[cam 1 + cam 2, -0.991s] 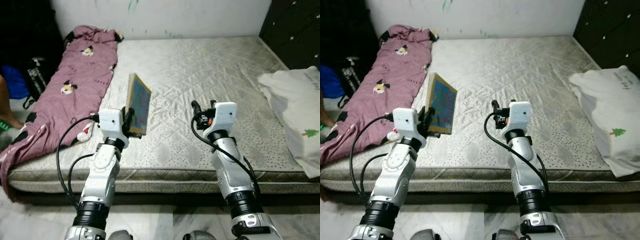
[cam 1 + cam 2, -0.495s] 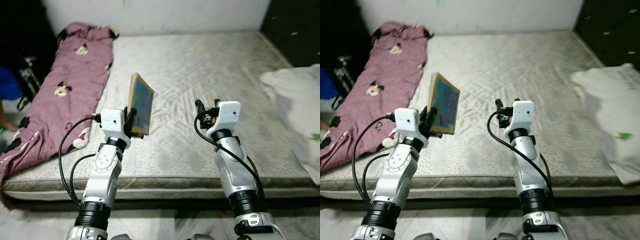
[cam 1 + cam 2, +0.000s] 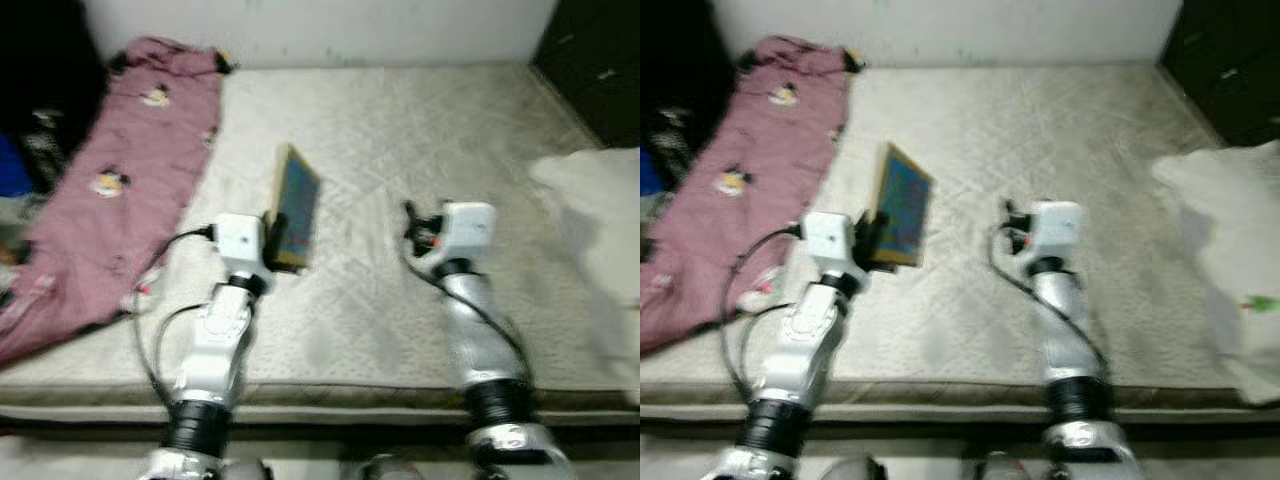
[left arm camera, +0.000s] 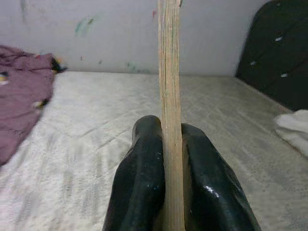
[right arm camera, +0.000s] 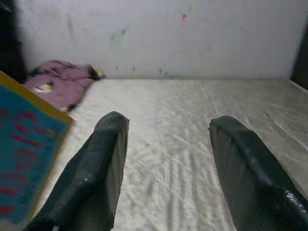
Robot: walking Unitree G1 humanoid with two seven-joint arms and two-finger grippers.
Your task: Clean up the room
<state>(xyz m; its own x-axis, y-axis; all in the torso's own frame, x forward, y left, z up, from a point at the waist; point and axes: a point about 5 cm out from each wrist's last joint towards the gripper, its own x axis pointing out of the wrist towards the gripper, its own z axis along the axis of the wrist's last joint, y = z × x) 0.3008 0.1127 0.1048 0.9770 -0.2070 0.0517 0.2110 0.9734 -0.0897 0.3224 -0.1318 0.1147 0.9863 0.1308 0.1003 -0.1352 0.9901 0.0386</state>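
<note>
My left gripper is shut on a thin book with a blue cover and yellow edge, holding it upright above the near part of the mattress. The left wrist view has the book's edge clamped between the two black fingers. My right gripper stands open over the mattress, to the right of the book, with nothing between its fingers. The blue cover appears at the side of the right wrist view.
A pink patterned blanket lies along the mattress's left side. A white pillow or bag rests at the right edge. Dark furniture stands at the far right, and dark bags sit on the left.
The whole picture has shifted and blurred, so the camera has moved. Both grippers keep their poses; the left one still holds the book.
</note>
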